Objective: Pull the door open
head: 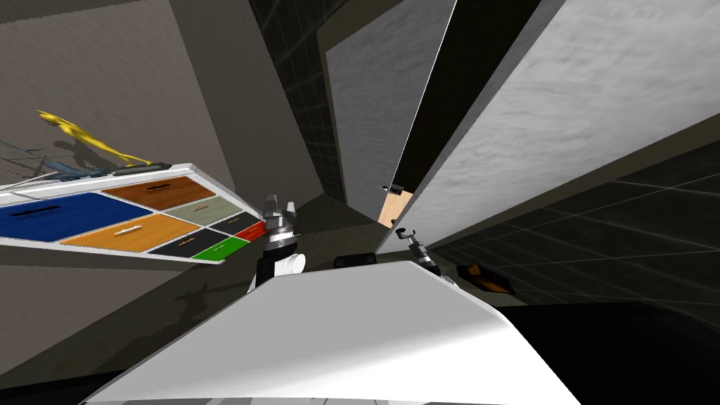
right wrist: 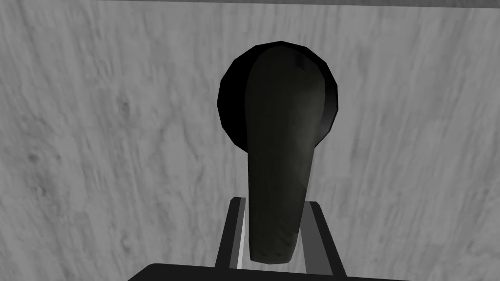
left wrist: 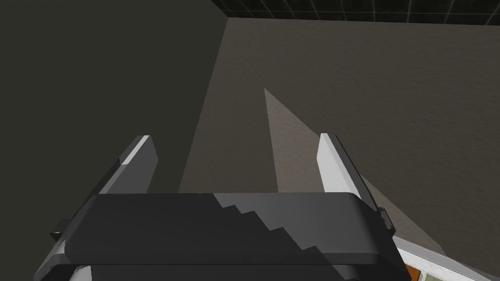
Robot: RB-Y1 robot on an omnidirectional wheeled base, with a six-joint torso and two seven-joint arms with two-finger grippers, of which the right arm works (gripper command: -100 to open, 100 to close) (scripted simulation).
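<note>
The handle [right wrist: 278,146] of the door [right wrist: 97,146] is being gripped by the right hand [right wrist: 276,202]; the left hand [left wrist: 234,138] is being held wide; a steady backward pull is seemingly being called for next.

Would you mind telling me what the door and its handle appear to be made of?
The door looks like grey-stained or painted wood with a matte finish. Faint grain-like streaks cover its face, though that may be only a printed texture. The handle is plain black and smooth, with a soft sheen along its lever, so perhaps coated metal or plastic; the look leaves it open.
</note>
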